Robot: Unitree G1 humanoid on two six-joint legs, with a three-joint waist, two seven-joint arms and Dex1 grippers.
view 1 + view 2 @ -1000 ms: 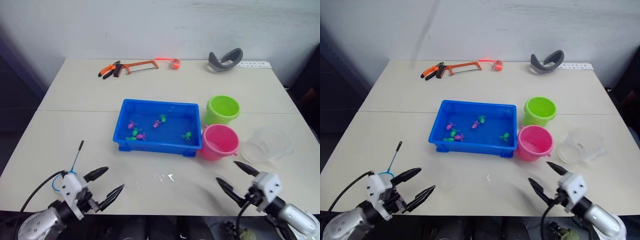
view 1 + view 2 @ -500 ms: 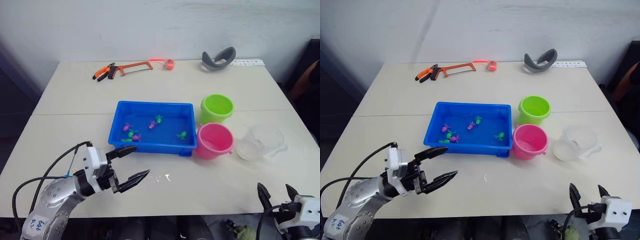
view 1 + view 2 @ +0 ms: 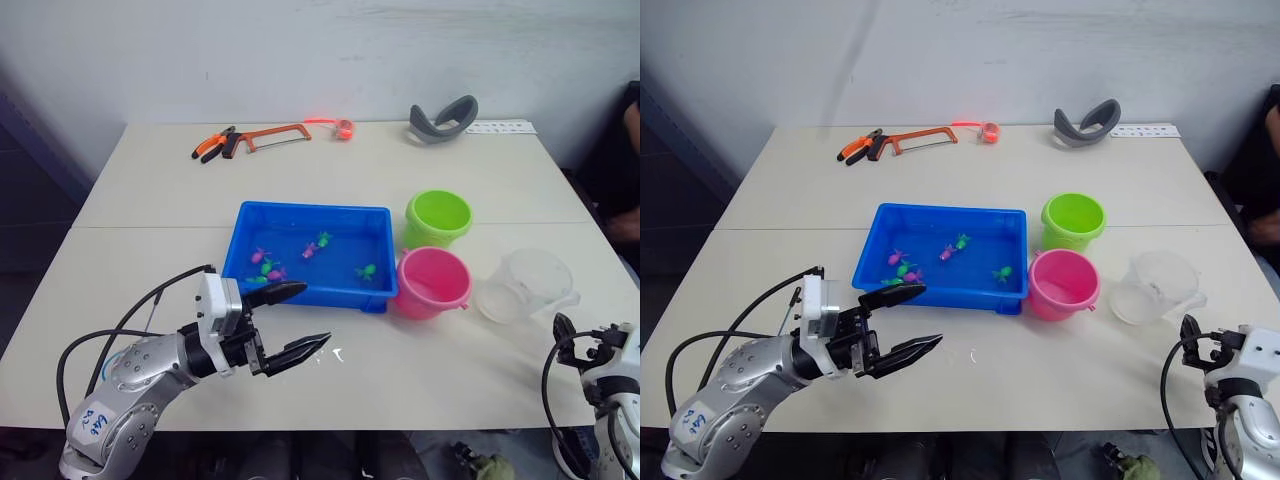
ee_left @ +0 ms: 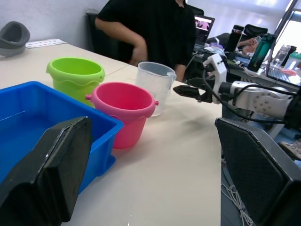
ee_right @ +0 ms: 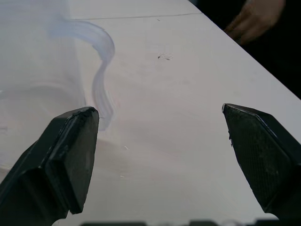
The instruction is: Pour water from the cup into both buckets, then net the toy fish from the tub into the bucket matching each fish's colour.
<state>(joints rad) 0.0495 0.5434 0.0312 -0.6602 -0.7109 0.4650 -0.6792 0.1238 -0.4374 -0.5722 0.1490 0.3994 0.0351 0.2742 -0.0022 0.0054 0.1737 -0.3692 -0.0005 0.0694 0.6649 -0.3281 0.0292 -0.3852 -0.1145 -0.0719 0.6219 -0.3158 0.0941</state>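
The blue tub sits mid-table with water and several tiny pink fish and green fish. To its right stand the green bucket and the pink bucket. The clear cup stands right of the pink one. My left gripper hovers open and empty just before the tub's near left corner. My right gripper is open and empty, low at the table's right edge, close to the cup but apart from it. The net's thin handle pokes out behind my left arm; its hoop is hidden.
A hacksaw, pliers, an orange ring and a grey curved band lie along the far edge. A person in black stands by the table's right side. Small drops lie before the tub.
My left gripper has reached forward and right, up to the tub's near edge. My right gripper moved level to the table's right edge near the cup. The camera shifted.
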